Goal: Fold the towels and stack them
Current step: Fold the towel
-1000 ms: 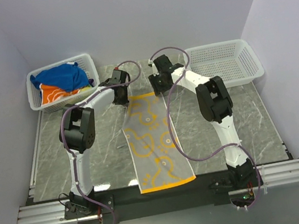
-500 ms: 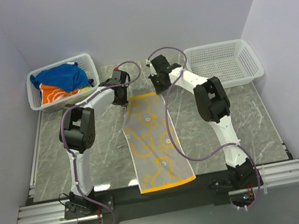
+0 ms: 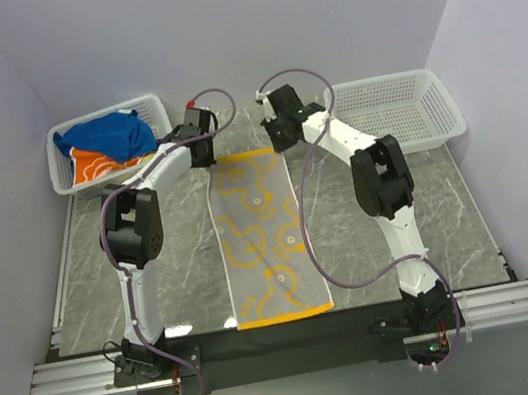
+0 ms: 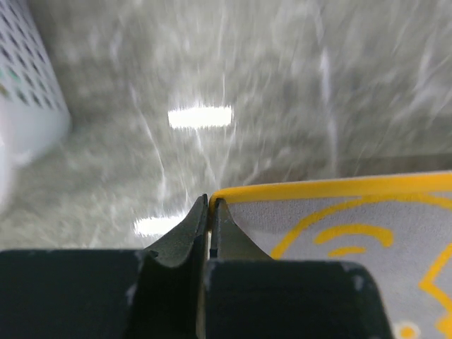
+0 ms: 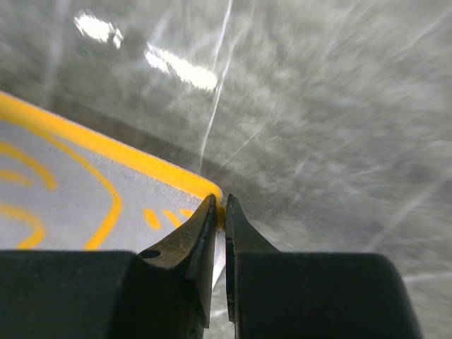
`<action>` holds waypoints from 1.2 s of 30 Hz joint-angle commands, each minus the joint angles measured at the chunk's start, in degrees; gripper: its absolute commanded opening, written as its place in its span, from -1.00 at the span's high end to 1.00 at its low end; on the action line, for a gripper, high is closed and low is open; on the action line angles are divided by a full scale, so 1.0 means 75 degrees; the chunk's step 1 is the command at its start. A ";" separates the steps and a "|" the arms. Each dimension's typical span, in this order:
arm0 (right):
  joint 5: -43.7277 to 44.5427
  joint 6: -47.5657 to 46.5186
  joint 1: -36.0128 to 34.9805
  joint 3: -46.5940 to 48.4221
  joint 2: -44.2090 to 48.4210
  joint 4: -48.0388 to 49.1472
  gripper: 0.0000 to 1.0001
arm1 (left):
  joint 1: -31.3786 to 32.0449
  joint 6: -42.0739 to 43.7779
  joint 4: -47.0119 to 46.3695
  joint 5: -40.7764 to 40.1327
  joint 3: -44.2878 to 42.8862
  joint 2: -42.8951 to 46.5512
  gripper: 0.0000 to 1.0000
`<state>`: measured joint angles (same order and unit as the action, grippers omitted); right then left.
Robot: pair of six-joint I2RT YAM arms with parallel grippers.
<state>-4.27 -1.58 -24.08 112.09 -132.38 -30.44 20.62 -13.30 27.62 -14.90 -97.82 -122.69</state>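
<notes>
So, the blue towel [image 3: 111, 134] and orange towel [image 3: 94, 165] sit in the left basket [image 3: 152, 106]. The left tool [image 3: 207, 158] is clamped on the far left corner of the yellow towel [image 3: 260, 234] and the right tool [image 3: 280, 144] pinches the far right corner. I guess that's to keep it stretched flat. There's bare bench [image 3: 174, 263] on both sides for folding, and the near hem sits right at the front edge.

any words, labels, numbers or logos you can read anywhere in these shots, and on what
No readable text in any view.
yellow towel: only yellow swirls and dots, no letters.
orange towel: white outlines, a pattern, not writing.
left basket and right basket: plain white mesh, no label visible.
</notes>
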 commanded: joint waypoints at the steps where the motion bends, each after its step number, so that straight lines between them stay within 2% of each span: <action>1: 0.0476 -0.0351 0.0315 0.0569 0.0904 0.0320 1.00 | -0.0159 0.0414 -0.0388 -0.0393 -0.0795 0.0411 0.99; 10: 0.0558 -0.0691 0.0667 0.1096 0.0799 0.1280 1.00 | -0.0382 0.0707 -0.0939 -0.0276 -0.2143 -0.0175 0.99; 15: 0.0558 -0.1018 0.0679 0.1226 0.0705 0.1678 1.00 | -0.0382 0.0941 -0.1315 -0.0158 -0.2321 -0.0235 0.99; 24: 0.0605 -0.1113 0.0667 0.0079 0.1593 0.1983 1.00 | -0.0394 0.1269 -0.1514 -0.0276 -0.1151 0.0444 0.99; 30: 0.0406 -0.1195 0.0585 -0.0777 0.2379 0.1750 1.00 | -0.0394 0.2123 -0.1608 -0.0006 -0.0085 0.1428 0.99; 36: 0.0487 -0.1254 0.0351 -0.2018 0.3376 0.1667 1.00 | -0.0394 0.2243 -0.1538 0.0204 0.0853 0.2378 0.99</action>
<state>-5.67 -8.88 -22.33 99.70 -113.43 -17.41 19.38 0.30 16.27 -10.00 -94.00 -110.28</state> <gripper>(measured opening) 0.117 0.032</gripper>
